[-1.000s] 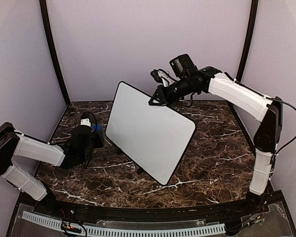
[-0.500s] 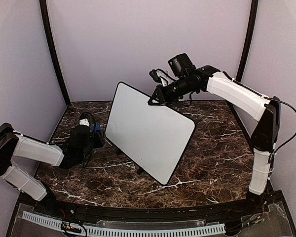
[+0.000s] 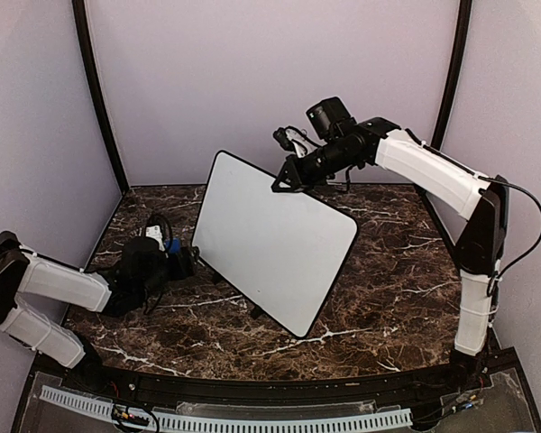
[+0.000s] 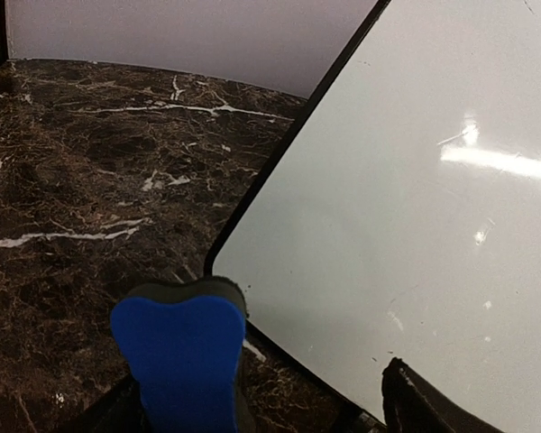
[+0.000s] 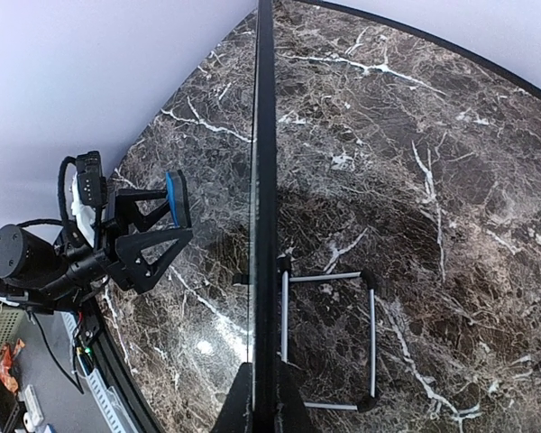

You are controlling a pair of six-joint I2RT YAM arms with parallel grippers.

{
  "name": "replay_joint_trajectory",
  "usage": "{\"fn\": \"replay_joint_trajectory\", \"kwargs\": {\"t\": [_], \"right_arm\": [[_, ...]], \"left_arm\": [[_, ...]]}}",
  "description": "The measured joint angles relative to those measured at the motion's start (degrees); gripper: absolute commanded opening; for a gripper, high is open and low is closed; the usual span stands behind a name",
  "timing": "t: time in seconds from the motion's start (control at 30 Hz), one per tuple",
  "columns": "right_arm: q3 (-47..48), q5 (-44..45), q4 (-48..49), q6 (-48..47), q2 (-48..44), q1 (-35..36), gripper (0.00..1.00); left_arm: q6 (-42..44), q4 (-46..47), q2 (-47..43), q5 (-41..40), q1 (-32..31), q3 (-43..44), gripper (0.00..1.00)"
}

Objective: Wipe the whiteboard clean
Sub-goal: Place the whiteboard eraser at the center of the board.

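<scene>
Right wrist: whiteboard (image 5: pixel 265 180) edge-on between wire stand (image 5: pixel 372 343) and blue eraser (image 5: pixel 174 200).

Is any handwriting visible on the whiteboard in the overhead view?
No, the whiteboard shows a plain white face with no dark marks.

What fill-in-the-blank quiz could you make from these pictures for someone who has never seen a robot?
1. The whiteboard has ____ writing on it.
2. The eraser near the board's lower corner is coloured ____.
3. The right gripper pinches the board's ____ edge.
4. The left gripper has its jaws ____.

Missing words: no; blue; top; open.
</scene>
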Motion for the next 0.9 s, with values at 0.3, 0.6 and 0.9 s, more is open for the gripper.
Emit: {"fn": "replay_joint_trajectory", "kwargs": {"t": [0.3,0.6,0.9], "right_arm": [[-1.49,-0.13,-0.87,-2.12,0.35,-2.73,0.20],[-2.05,-0.92,-1.33,-3.37,1.38,-4.46,0.27],[-3.39,-1.46,-0.85,-3.85,1.38,-5.40,0.34]], "left_arm": [[0.00,0.22,-2.86,6.73,0.00,-3.23,0.87],[1.16,-0.31,-6.08,11.74,-0.09,-5.03,0.84],[4.61,-1.81,-6.88,15.76,-1.81,-5.18,0.80]]}}
